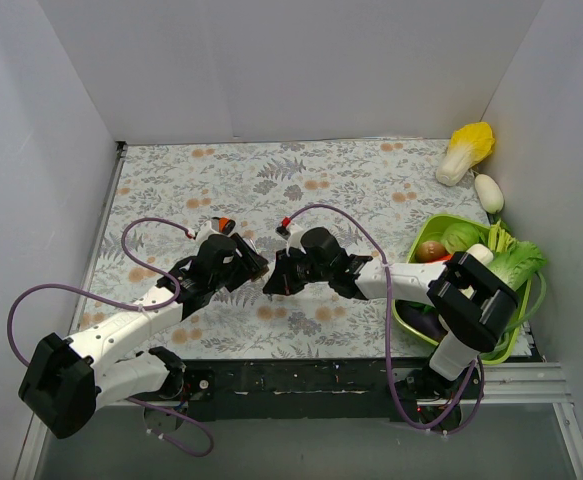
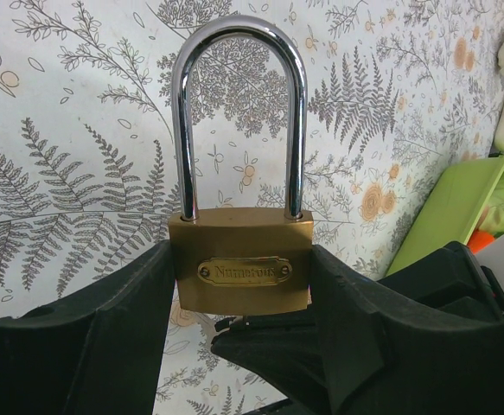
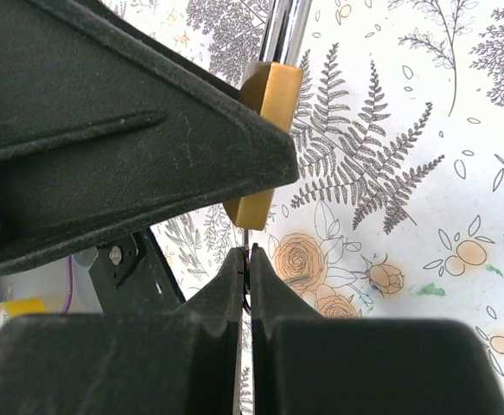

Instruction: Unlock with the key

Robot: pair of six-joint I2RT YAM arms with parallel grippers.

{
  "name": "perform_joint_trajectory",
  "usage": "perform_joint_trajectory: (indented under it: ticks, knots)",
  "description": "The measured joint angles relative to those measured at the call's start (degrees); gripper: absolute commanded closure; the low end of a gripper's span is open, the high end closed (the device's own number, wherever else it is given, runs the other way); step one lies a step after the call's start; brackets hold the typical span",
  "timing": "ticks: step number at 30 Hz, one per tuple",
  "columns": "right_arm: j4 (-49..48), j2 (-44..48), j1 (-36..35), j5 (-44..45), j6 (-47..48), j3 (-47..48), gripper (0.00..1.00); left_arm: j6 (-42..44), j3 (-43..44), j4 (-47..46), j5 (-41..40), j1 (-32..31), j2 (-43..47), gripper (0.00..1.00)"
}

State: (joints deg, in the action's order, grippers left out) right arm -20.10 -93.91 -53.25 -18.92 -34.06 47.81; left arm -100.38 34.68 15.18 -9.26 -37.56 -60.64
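The left gripper (image 1: 252, 266) clamps the brass body of the padlock (image 2: 241, 272) between its fingers, over the middle of the table (image 1: 321, 180). The shackle (image 2: 239, 26) sits seated in the body. Just to the right, the right gripper (image 3: 245, 270) is pinched tight on the key (image 3: 245, 239), a thin blade that meets the padlock's underside. A green basket (image 1: 403, 318) stands at far right.

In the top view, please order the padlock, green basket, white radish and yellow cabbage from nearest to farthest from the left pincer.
1. padlock: held in the left pincer.
2. green basket: to the right.
3. white radish and yellow cabbage: far right corner, too close to call.
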Motion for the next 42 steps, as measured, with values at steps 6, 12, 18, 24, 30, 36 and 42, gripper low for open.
perform_joint_trajectory:
  ticks: [6,12,18,24,30,36,42]
  knots:
    - [0.31,0.0,-0.02,1.16,0.94,0.33,0.99,0.02,-0.02,-0.59,-0.66,0.0,0.0,1.0]
    - [0.2,0.0,-0.02,1.4,1.51,0.33,0.99,0.96,-0.15,-1.03,-0.74,0.0,0.0,1.0]
    - [0.11,0.0,-0.02,1.7,1.53,0.33,0.99,1.86,-1.38,-3.06,-0.74,0.0,0.46,1.0]
    - [0.15,0.0,-0.09,2.21,1.53,0.33,0.99,2.8,-2.23,-4.46,-0.76,0.0,0.57,1.0]
    - [-0.52,0.0,-0.11,2.56,1.31,0.33,0.99,3.04,-2.58,-5.29,-1.09,0.0,0.83,1.0]
    - [-1.01,-0.26,-0.11,3.04,1.2,0.33,0.99,2.93,-3.19,-6.29,-1.97,-0.22,0.9,1.0]
    - [-1.03,-0.26,-0.11,3.37,1.07,0.33,0.99,2.86,-3.23,-6.6,-2.82,-0.79,0.85,1.0]
